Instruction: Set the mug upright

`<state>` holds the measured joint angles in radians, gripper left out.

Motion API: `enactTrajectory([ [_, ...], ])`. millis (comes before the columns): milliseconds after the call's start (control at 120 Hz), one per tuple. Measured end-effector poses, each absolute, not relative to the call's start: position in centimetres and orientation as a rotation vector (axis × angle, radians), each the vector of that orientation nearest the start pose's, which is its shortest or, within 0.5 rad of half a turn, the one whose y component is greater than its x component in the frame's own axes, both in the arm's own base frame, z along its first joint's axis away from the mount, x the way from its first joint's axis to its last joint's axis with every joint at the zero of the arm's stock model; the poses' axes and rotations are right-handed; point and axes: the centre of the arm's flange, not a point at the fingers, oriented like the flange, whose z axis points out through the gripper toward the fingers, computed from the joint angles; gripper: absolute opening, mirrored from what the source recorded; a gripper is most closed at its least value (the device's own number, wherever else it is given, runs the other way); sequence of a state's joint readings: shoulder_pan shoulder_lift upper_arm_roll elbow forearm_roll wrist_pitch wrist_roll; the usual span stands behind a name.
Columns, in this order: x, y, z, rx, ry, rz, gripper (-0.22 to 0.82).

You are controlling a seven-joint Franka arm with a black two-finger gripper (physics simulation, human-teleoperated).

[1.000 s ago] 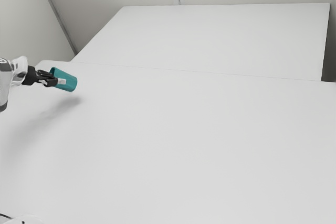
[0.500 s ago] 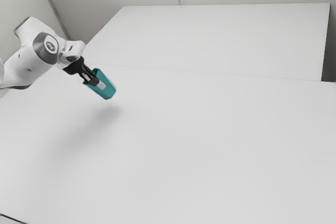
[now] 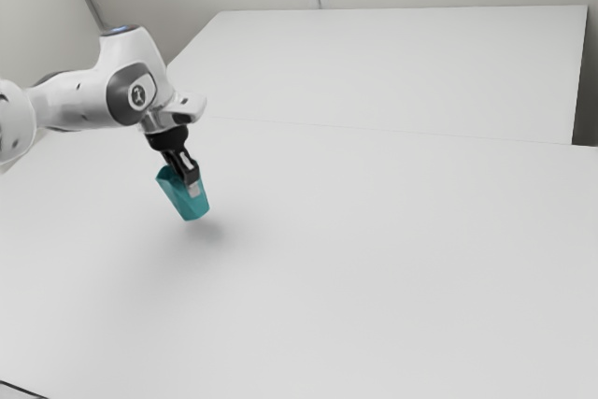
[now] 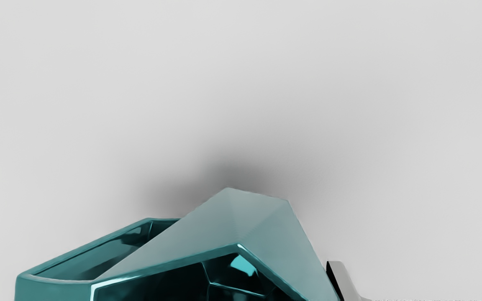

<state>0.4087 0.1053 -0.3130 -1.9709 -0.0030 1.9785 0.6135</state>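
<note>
My gripper (image 3: 193,186) points down and slightly tilted at the exterior view's left, shut on the teal faceted mug (image 3: 183,199). The mug hangs above the table with its open end up toward my hand, leaning somewhat, its base end lowest. In the wrist view, the mug (image 4: 262,225) shows its dark inside and a handle loop (image 4: 57,261) to one side. One pale fingertip (image 4: 343,278) lies against the mug's outer wall; the other is hidden there.
A broad white table (image 3: 392,259) lies under the mug, which casts a soft shadow on it. A white panel (image 3: 402,67) stands beyond its far edge. A dark cable is at the exterior view's lower left.
The arm has swung toward the exterior view's right, then lowered. My hand has turned from nearly level to pointing down, bringing the held mug from lying sideways to closer to upright.
</note>
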Motion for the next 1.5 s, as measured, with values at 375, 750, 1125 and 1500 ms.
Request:
enactTrajectory([
  [375, 56.6, 3.0, 38.1, -3.102, 0.550, 0.292, -0.18],
  [750, 57.4, 1.8, 36.0, -3.098, 0.388, 0.348, -0.18],
  [1125, 57.9, 1.5, 34.9, -3.103, 0.279, 0.376, -0.18],
  [1500, 58.7, 0.9, 35.3, -3.111, 0.212, 0.377, 0.06],
])
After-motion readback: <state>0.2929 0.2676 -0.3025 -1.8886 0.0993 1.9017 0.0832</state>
